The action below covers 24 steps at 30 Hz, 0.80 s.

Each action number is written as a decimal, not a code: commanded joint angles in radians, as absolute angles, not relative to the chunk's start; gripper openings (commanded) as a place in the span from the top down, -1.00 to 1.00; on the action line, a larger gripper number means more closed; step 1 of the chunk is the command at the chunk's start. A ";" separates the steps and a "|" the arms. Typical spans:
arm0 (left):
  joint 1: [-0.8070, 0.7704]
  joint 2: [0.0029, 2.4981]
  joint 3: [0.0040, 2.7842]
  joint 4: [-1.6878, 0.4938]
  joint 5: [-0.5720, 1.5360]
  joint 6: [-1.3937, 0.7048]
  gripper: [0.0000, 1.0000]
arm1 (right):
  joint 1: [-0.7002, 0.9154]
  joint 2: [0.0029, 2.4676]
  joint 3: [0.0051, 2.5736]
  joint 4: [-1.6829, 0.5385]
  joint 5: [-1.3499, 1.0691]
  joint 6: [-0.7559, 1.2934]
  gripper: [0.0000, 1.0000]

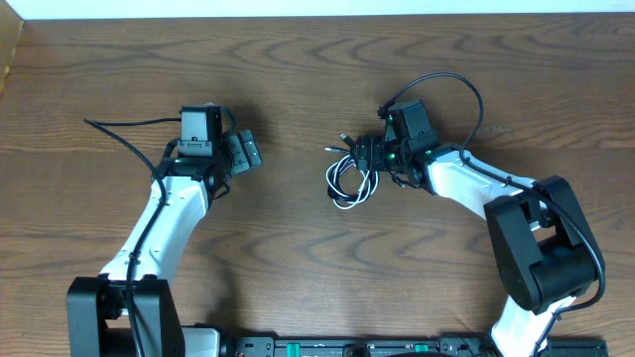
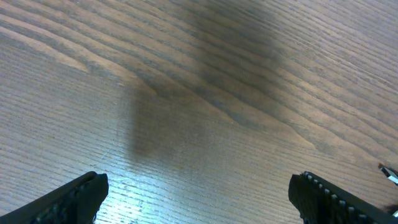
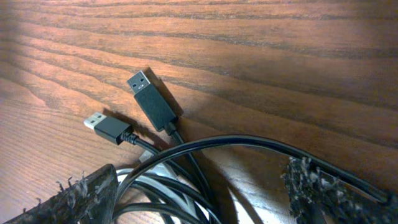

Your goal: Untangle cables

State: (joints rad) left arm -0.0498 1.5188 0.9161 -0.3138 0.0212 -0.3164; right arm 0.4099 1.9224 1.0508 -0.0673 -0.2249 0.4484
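Observation:
The cables (image 1: 349, 181) lie as a small tangle of black and white loops near the table's middle. My right gripper (image 1: 371, 157) hovers at the tangle's right edge. In the right wrist view two black USB plugs (image 3: 151, 98) point away from me. A black cord (image 3: 249, 143) arches between my spread fingers (image 3: 84, 196), and white cord (image 3: 158, 180) shows under black loops. The right gripper (image 3: 199, 193) is open, gripping nothing. My left gripper (image 1: 241, 151) sits well left of the tangle; the left wrist view shows it open (image 2: 199, 199) over bare wood.
A thin black cord (image 1: 124, 131) loops through the air left of the left arm. A thicker black cord (image 1: 458, 94) loops above the right wrist. A cable end (image 2: 388, 174) peeks in at the left wrist view's right edge.

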 commanded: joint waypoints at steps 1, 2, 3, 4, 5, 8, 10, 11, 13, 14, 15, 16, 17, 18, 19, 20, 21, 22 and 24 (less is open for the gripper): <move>-0.052 1.524 0.933 -0.316 0.019 -0.311 -0.96 | 0.421 1.927 1.052 -0.096 -0.267 0.485 -0.66; -0.052 1.524 0.933 -0.316 0.019 -0.311 -0.96 | 0.424 1.927 1.052 -0.097 -0.269 0.485 -0.67; -0.052 1.524 0.933 -0.316 0.019 -0.311 -0.96 | 0.427 1.927 1.052 -0.098 -0.269 0.485 -0.67; -0.052 1.524 0.933 -0.316 0.019 -0.311 -0.96 | 0.431 1.927 1.052 -0.097 -0.268 0.485 -0.68; -0.052 1.524 0.933 -0.316 0.019 -0.311 -0.95 | 0.434 1.927 1.052 -0.097 -0.268 0.485 -0.68; -0.052 1.524 0.933 -0.316 0.019 -0.311 -0.96 | 0.443 1.927 1.052 -0.097 -0.268 0.485 -0.67; -0.052 1.524 0.933 -0.316 0.019 -0.311 -0.96 | 0.446 1.927 1.052 -0.097 -0.268 0.485 -0.51; -0.052 1.524 0.933 -0.316 0.019 -0.311 -0.95 | 0.447 1.927 1.052 -0.098 -0.268 0.485 -0.36; -0.052 1.524 0.933 -0.316 0.019 -0.311 -0.96 | 0.447 1.927 1.052 -0.100 -0.268 0.485 0.10; -0.052 1.524 0.933 -0.316 0.019 -0.311 -0.96 | 0.447 1.927 1.052 -0.101 -0.268 0.485 0.37; -0.052 1.524 0.933 -0.316 0.019 -0.311 -0.96 | 0.448 1.927 1.052 -0.102 -0.268 0.485 0.55; -0.052 1.524 0.933 -0.316 0.019 -0.311 -0.96 | 0.451 1.927 1.052 -0.102 -0.268 0.485 0.71; -0.052 1.524 0.933 -0.316 0.019 -0.311 -0.96 | 0.453 1.927 1.052 -0.101 -0.268 0.485 0.88; -0.052 1.524 0.933 -0.316 0.019 -0.311 -0.96 | 0.456 1.927 1.052 -0.100 -0.268 0.485 0.98; -0.052 1.524 0.933 -0.316 0.019 -0.311 -0.96 | 0.459 1.927 1.052 -0.098 -0.268 0.485 0.98; -0.052 1.524 0.933 -0.316 0.019 -0.311 -0.96 | 0.464 1.927 1.052 -0.096 -0.268 0.486 0.98; -0.052 1.524 0.933 -0.316 0.019 -0.311 -0.95 | 0.468 1.927 1.052 -0.094 -0.268 0.486 0.98; -0.052 1.524 0.933 -0.316 0.019 -0.311 -0.96 | 0.473 1.927 1.052 -0.091 -0.268 0.486 0.98; -0.052 1.524 0.933 -0.316 0.019 -0.311 -0.96 | 0.483 1.927 1.052 -0.088 -0.268 0.486 0.98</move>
State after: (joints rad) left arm -0.0498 1.5188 0.9161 -0.3138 0.0212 -0.3161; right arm 0.4599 1.9221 1.0527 -0.0902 -0.2638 0.4862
